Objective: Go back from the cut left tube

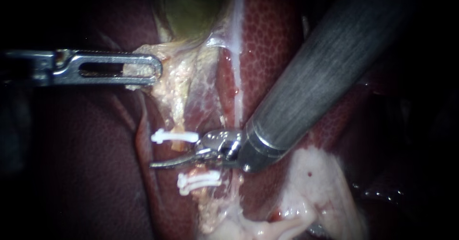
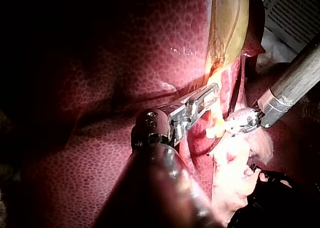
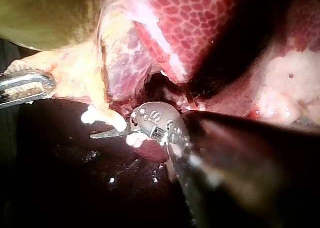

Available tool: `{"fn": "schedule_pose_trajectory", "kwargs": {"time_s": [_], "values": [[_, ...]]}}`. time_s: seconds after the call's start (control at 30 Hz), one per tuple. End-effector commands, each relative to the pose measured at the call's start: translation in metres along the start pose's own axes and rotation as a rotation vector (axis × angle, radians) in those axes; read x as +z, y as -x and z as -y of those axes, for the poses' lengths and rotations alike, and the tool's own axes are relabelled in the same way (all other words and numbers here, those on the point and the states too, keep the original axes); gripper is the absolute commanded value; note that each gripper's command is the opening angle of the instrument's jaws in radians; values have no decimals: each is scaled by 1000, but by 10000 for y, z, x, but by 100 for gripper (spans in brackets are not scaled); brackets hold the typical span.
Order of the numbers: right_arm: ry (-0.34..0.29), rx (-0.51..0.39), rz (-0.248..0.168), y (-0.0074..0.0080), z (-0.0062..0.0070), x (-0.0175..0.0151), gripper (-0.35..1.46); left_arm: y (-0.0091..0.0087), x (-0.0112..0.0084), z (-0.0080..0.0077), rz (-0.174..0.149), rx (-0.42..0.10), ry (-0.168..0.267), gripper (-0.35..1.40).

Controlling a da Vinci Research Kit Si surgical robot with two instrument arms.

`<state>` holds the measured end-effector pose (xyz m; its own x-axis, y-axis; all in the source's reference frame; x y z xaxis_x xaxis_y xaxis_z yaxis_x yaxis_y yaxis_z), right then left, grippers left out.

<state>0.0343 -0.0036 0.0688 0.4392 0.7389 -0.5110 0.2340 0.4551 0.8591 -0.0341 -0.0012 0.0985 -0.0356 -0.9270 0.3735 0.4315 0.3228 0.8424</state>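
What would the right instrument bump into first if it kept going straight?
Probably the dark liver just beyond the right instrument's shut jaws, past the white clips; depth is unclear.

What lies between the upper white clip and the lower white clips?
The right instrument, jaws shut, lies across the gap between the upper clip and the lower clips, clearest in the endoscope view.

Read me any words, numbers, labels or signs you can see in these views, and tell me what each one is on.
Nothing can be quoted.
Right instrument: small engraved marks on its joint, too small and partly hidden to read.
Left instrument, jaws shut on yellowish tissue: no text.
Clips, liver: no text.
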Motion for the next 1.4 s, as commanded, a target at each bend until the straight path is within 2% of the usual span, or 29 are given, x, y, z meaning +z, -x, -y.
{"fn": "schedule_pose_trajectory", "kwargs": {"time_s": [0.03,0.33,0.37,0.43,0.5,0.57,0.7,0.8,1.0,1.27,1.4], "values": [[0,0,0,0,0,0,-35,0,0,0,0,0,0,-35],[-1,0,1,0,1,0,-35,0,0,0,0,0,0,-35],[1,-1,-1,0,1,0,-21,0,0,0,0,0,0,-35],[15,-1,-7,-1,2,1,44,0,0,0,0,0,0,-35],[17,-13,-8,-1,3,1,78,0,0,0,0,0,0,-35],[17,-37,-6,-2,5,2,99,0,0,0,0,0,0,-35],[39,-49,-15,-2,8,3,126,0,0,0,0,0,0,-35],[50,-55,-20,-2,8,3,135,0,0,0,0,0,0,-35],[45,-69,-16,4,15,-6,136,0,0,0,0,0,0,-35],[87,-146,-30,18,38,-46,143,0,0,-1,0,0,0,-35],[133,-190,-12,21,54,-81,143,0,0,-1,0,0,0,-35]]}}
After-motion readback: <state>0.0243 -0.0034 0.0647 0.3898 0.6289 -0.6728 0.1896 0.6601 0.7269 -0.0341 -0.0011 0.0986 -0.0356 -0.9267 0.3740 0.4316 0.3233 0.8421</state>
